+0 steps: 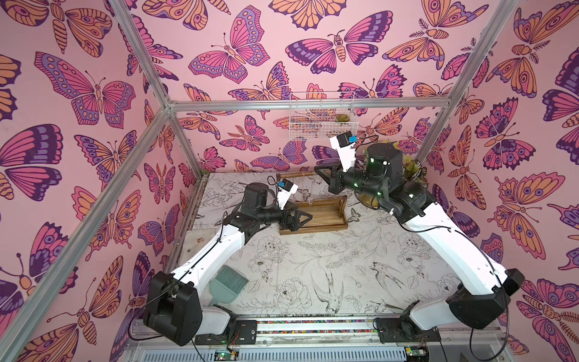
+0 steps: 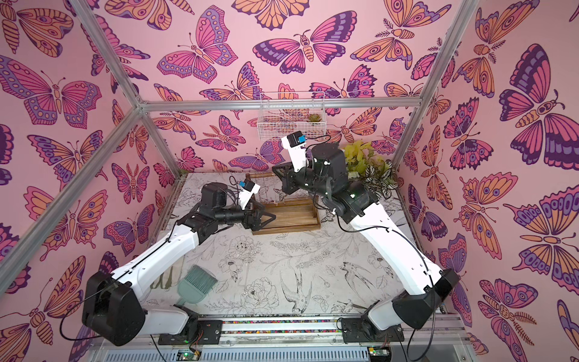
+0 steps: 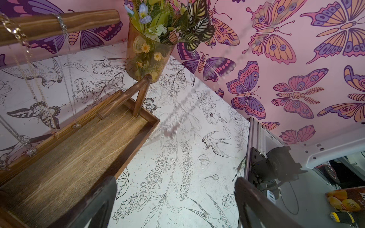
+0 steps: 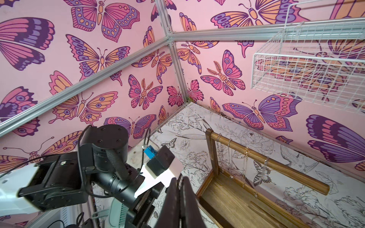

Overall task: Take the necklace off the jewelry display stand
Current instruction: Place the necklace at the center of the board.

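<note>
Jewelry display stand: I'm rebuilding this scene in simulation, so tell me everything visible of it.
The jewelry display stand is dark brown wood: a rectangular tray base with a raised rim, a lower rail and a tall round crossbar on a single post. Thin silver and gold chains hang from the crossbar. It stands upright on the floral table near the back wall. The open left gripper is at one end; contact unclear.

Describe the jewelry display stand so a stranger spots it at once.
Start at the flower-printed table and look toward its rear edge. The jewelry display stand sits there: a dark wooden tray with a crossbar draped in thin chains, unlike the white wire basket above.
</note>
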Available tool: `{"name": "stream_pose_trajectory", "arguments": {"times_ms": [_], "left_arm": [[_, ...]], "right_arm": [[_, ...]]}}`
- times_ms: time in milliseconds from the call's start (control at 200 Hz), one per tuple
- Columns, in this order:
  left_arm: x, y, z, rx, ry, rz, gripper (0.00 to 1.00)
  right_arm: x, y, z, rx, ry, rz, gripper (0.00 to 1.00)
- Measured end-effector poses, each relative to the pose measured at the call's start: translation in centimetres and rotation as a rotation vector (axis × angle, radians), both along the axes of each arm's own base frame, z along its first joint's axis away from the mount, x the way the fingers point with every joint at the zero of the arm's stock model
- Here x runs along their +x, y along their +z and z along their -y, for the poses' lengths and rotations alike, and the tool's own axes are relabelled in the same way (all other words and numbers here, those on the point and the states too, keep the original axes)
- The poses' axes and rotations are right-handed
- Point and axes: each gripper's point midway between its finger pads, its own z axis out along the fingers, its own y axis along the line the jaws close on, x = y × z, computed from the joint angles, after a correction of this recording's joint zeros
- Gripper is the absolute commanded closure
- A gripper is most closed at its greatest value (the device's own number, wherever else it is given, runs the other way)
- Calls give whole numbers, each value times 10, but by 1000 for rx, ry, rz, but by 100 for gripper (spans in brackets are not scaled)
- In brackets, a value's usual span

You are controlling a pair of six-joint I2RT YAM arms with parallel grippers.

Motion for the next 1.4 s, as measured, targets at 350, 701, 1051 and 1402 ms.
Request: {"name": "stream_pose_trajectory", "arguments": {"times_ms": [350,701,1051,1402], "left_arm": [[-6,10,10,-30,-48,41,10],[-15,15,22,-46,-92,61,19],[-14,17,22,-45,-97,83,48],[-14,21,22,-52,-99,103,52]], "right_arm": [[-15,4,-14,9,37,-5,100],[-18,13,-15,29,35,2,100],[-21,28,-15,50,37,28,100],[-20,33,-13,56,27,37,100]]}}
